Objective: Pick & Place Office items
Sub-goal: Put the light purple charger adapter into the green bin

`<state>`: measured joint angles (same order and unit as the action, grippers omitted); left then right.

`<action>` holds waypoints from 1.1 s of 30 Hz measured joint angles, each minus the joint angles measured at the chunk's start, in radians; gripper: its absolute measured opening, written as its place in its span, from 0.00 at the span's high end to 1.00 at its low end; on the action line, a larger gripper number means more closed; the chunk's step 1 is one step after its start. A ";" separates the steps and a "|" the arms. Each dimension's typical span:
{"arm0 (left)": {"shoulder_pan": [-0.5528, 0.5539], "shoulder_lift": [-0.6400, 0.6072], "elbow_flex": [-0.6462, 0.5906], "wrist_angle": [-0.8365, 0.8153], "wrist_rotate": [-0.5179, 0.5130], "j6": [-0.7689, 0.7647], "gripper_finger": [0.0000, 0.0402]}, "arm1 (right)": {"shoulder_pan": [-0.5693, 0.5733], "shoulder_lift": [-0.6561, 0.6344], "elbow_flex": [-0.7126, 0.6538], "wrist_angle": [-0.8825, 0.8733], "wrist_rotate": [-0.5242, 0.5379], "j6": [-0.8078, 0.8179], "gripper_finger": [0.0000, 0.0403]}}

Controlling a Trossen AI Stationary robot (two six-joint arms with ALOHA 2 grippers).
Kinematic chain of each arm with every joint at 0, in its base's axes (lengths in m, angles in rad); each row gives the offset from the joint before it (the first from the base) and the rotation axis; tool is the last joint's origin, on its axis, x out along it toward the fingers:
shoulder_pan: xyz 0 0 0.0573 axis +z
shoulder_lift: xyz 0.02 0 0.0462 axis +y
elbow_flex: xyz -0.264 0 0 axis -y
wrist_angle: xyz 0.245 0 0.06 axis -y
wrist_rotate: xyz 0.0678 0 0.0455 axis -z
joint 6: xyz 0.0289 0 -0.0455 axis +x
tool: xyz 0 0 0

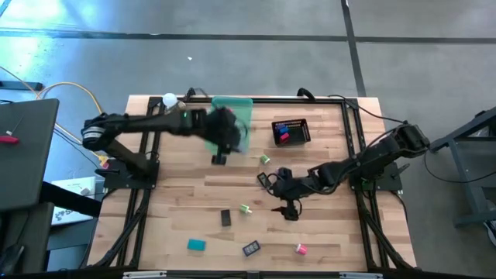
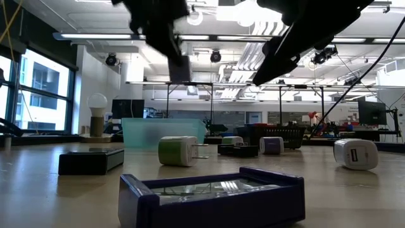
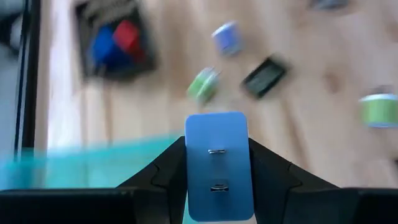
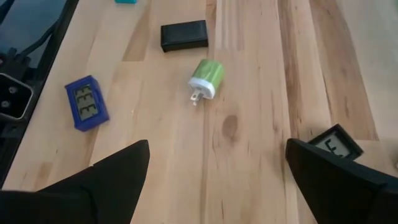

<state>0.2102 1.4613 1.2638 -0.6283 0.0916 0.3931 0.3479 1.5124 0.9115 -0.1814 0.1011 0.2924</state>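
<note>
My left gripper (image 1: 220, 153) is shut on a light blue blocky piece (image 3: 217, 165) with two slots in its face, held in the air by the near edge of the translucent green tray (image 1: 236, 108). The piece also shows in the low view (image 2: 180, 68). My right gripper (image 1: 288, 208) is open and empty, low over the table's middle. Ahead of it in the right wrist view lie a green-and-white piece (image 4: 207, 78), a black piece (image 4: 183, 35) and a dark blue piece (image 4: 86, 102). The black mesh basket (image 1: 291, 132) holds blue and red pieces. My left gripper pinches the blue piece by its two long sides (image 3: 193, 168) between its two fingers. The fingers come from above, pointing down. The piece is lifted clear of the table and the tray and sticks out below the fingertips.
Loose on the wood: a green piece (image 1: 264, 159), a green-and-white one (image 1: 246, 208), a black one (image 1: 225, 218), a teal one (image 1: 196, 245), a dark blue one (image 1: 250, 249), a pink one (image 1: 301, 249). A black framed piece (image 4: 336, 142) lies beside my right finger.
</note>
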 joint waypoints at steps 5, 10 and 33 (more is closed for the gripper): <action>0.163 0.018 -0.064 0.012 0.039 -0.012 0.69 | 0.022 0.000 0.000 -0.004 0.001 0.002 0.09; 0.227 0.019 -0.150 0.064 0.047 -0.046 0.69 | 0.033 0.000 0.000 -0.003 0.005 0.000 0.10; 0.296 0.019 -0.378 0.234 0.118 -0.023 0.69 | 0.023 0.000 0.000 0.013 0.005 -0.006 0.10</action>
<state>0.5063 1.4799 0.8860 -0.3947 0.2094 0.3698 0.3714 1.5127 0.9115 -0.1687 0.1062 0.2868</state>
